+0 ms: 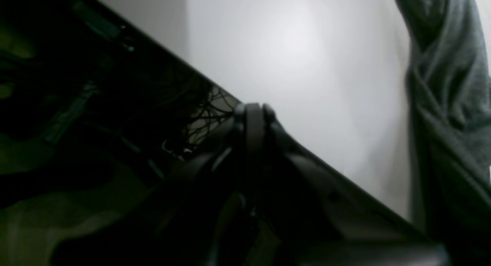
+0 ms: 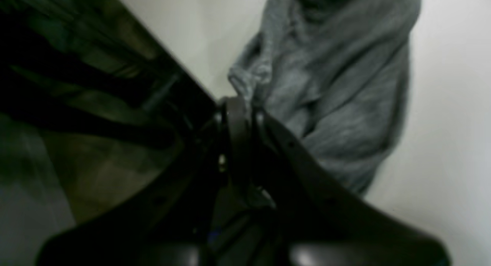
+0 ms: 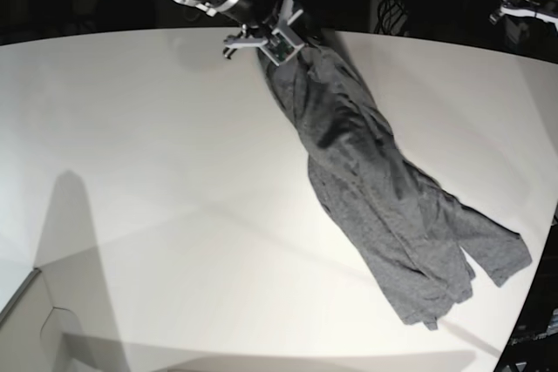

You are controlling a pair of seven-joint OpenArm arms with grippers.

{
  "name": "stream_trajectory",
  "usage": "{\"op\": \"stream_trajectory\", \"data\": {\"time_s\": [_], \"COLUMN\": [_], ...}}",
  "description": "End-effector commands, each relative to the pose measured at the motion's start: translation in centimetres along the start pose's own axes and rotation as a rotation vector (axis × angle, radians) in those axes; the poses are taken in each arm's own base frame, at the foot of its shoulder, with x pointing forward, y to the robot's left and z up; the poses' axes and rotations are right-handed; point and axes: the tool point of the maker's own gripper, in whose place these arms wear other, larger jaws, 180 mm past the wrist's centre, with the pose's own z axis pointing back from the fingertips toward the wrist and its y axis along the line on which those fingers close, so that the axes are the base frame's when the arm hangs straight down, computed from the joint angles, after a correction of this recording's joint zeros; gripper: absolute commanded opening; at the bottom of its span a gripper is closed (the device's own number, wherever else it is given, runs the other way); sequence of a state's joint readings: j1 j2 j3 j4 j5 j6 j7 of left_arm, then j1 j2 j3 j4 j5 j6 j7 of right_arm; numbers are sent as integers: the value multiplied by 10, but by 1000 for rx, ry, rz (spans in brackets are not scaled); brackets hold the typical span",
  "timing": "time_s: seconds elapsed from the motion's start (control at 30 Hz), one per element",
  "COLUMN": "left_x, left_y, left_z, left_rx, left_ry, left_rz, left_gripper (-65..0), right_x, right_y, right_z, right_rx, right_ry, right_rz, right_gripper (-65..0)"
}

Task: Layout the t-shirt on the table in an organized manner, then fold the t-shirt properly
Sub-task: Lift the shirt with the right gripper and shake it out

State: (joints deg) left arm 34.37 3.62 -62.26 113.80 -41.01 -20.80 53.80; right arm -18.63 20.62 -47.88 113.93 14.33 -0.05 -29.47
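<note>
One gripper, the right (image 2: pixel 239 104), was clamped on the t-shirt's (image 3: pixel 375 189) near end to stretch it across the table (image 3: pixel 157 172), while the left gripper (image 1: pixel 253 108) was closed on nothing.

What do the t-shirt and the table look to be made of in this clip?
T-shirt: soft knit fabric, probably cotton blend; heathered grey flecking, limp folds and wrinkles. Table: smooth hard matte white surface, possibly laminate or painted board; it shows soft shadows and only a diffuse glare.
</note>
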Motion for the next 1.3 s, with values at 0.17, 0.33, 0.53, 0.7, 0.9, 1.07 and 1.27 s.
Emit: {"op": "stream_trajectory", "data": {"time_s": [0.17, 0.33, 0.53, 0.7, 0.9, 1.07, 1.27], "left_x": [10, 10, 10, 14, 27, 52, 96], "left_y": [-2, -2, -3, -7, -17, -33, -60], "left_z": [3, 3, 2, -2, -10, -21, -33], "left_rx": [-5, -6, -9, -23, -49, -87, -162], "left_ry": [-34, -36, -34, -50, -90, -165, -271], "left_rz": [-12, -12, -10, -1, 9, 19, -5], "left_gripper": [-650, -649, -649, -649, -649, -649, -650], "right_x": [7, 2, -1, -1, 5, 14, 30], "right_y": [5, 19, 18, 17, 4, -34, -101], "right_z": [4, 2, 2, -1, -3, 1, 19], "right_rx": [17, 49, 48, 46, 17, -85, -269], "right_ry": [-31, -20, -1, 33, 28, 2, -50], "right_rz": [0, -7, -5, 1, 14, -2, -33], "right_gripper": [-650, -650, -650, -650, -650, -650, -650]}}
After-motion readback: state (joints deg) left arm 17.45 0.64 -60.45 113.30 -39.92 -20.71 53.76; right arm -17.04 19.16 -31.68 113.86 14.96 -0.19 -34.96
